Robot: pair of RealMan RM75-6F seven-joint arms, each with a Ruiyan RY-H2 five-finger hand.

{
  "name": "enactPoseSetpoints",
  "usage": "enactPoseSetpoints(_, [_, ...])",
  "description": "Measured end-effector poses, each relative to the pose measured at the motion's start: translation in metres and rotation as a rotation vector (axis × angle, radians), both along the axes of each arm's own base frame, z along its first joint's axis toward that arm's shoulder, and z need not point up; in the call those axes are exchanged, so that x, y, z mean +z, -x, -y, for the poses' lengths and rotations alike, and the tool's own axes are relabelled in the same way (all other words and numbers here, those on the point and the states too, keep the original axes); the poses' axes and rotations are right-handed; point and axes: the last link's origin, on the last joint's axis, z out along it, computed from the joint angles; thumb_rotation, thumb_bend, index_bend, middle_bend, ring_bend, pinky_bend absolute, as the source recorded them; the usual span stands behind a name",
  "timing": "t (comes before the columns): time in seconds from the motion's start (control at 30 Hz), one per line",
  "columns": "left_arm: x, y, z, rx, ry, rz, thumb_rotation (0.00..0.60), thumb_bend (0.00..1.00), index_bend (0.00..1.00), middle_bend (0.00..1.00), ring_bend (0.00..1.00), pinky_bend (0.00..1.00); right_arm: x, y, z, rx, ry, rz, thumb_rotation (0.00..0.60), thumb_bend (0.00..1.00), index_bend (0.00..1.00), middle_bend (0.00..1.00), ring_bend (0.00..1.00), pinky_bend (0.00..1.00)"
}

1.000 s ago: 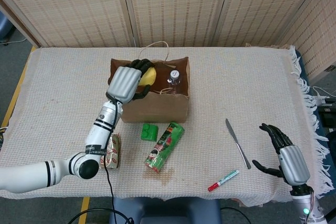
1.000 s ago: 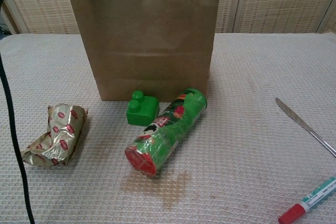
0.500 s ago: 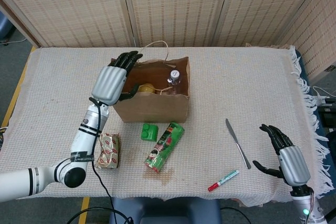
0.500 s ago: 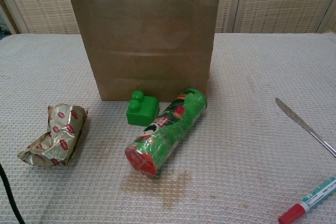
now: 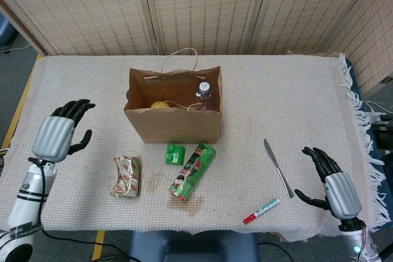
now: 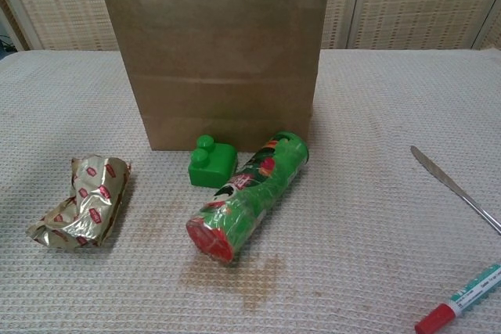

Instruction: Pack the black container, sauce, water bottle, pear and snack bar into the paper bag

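Observation:
The brown paper bag (image 5: 175, 124) (image 6: 215, 60) stands upright mid-table. Inside it I see the yellow pear (image 5: 159, 105) and the cap of the water bottle (image 5: 203, 88). A snack bar in a gold and red wrapper (image 5: 126, 176) (image 6: 78, 210) lies on the cloth in front of the bag, to the left. My left hand (image 5: 58, 136) hovers open far left of the bag, holding nothing. At the table's front right corner my right hand (image 5: 334, 185) is open too. The chest view shows neither hand. I cannot see the black container or the sauce.
A small green block (image 5: 174, 153) (image 6: 211, 163) and a green snack can (image 5: 193, 171) (image 6: 249, 195) lie just in front of the bag. Right of these are a table knife (image 5: 277, 167) (image 6: 454, 187) and a red-capped marker (image 5: 260, 211) (image 6: 460, 299).
My left hand let the pear go inside the bag, rose out of it and swung away to the far left. The right hand barely moved.

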Motion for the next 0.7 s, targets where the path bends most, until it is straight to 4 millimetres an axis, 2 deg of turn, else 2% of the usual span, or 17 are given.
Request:
enactPoseSetpoints(0.13, [0.0, 0.045, 0.041, 0.051, 0.037, -0.031, 0.6, 0.38, 0.06, 0.03, 0.06, 0.18, -0.001, 0.0, -0.001, -0.001, -0.005, 0.0, 0.6, 0.06, 0.04, 0.15, 0.07, 0.2])
enactPoseSetpoints(0.2, [0.001, 0.058, 0.054, 0.057, 0.035, -0.053, 0.6, 0.35, 0.01, 0.0, 0.01, 0.14, -0.001, 0.0, 0.0, -0.002, -0.005, -0.004, 0.6, 0.06, 0.04, 0.15, 0.07, 0.2])
enactPoseSetpoints(0.33, [-0.014, 0.079, 0.073, 0.061, 0.061, -0.074, 0.6, 0.33, 0.0, 0.0, 0.0, 0.11, -0.002, -0.001, -0.001, -0.002, -0.012, -0.008, 0.6, 0.06, 0.04, 0.15, 0.07, 0.2])
enactPoseSetpoints(0.5, [-0.045, 0.086, 0.091, 0.075, 0.154, -0.092, 0.6, 0.33, 0.0, 0.0, 0.0, 0.09, -0.002, -0.001, -0.001, -0.003, -0.01, -0.008, 0.6, 0.06, 0.04, 0.15, 0.07, 0.2])
enactPoseSetpoints(0.7, [-0.082, 0.082, 0.107, 0.037, 0.234, -0.106, 0.6, 0.33, 0.0, 0.0, 0.0, 0.09, -0.001, 0.001, 0.0, -0.011, -0.016, -0.005, 0.6, 0.06, 0.04, 0.15, 0.07, 0.2])
